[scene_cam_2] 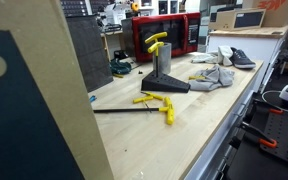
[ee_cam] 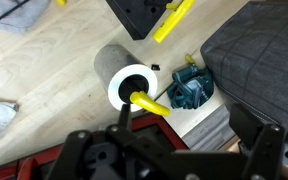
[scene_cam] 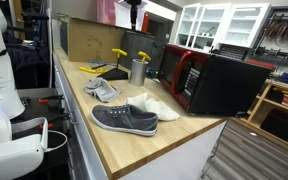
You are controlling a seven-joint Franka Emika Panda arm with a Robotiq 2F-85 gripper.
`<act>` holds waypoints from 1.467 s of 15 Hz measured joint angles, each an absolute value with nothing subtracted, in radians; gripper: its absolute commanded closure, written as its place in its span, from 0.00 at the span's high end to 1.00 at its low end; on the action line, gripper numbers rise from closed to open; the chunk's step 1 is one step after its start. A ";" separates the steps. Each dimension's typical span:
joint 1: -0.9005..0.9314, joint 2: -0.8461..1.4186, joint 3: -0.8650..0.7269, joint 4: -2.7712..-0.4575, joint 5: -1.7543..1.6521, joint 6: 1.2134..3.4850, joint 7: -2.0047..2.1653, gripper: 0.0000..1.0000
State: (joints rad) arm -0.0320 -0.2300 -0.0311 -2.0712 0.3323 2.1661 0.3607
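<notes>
A grey metal cup (ee_cam: 124,78) with a white rim stands on the wooden counter (ee_cam: 44,60), and a yellow-handled tool (ee_cam: 149,103) sticks out of it. In the wrist view my gripper (ee_cam: 184,140) hangs above and just beside the cup, open, with nothing between its dark fingers (ee_cam: 246,128). The cup (scene_cam: 138,70) and its yellow handle (scene_cam: 141,57) also show in an exterior view, where the gripper (scene_cam: 134,12) is high above them at the top edge. Seen from the counter's end, the cup (scene_cam_2: 162,62) stands beside a black base (scene_cam_2: 170,84).
A red and black microwave (scene_cam: 209,80) stands next to the cup. A dark grey shoe and a white cloth lie on the counter. Loose yellow-handled tools (scene_cam_2: 159,103) lie ahead of the base. A teal object (ee_cam: 190,88) sits by the microwave.
</notes>
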 measured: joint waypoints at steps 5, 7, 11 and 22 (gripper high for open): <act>-0.032 -0.227 -0.031 -2.064 0.332 2.160 0.361 1.00; -0.032 -0.227 -0.031 -2.064 0.332 2.160 0.361 1.00; -0.032 -0.211 -0.028 -2.060 0.327 2.169 0.360 1.00; -0.027 0.052 -0.019 -1.841 0.318 2.151 0.362 1.00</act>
State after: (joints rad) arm -0.0271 0.0516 -0.0188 -1.8406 0.3185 2.1512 0.3618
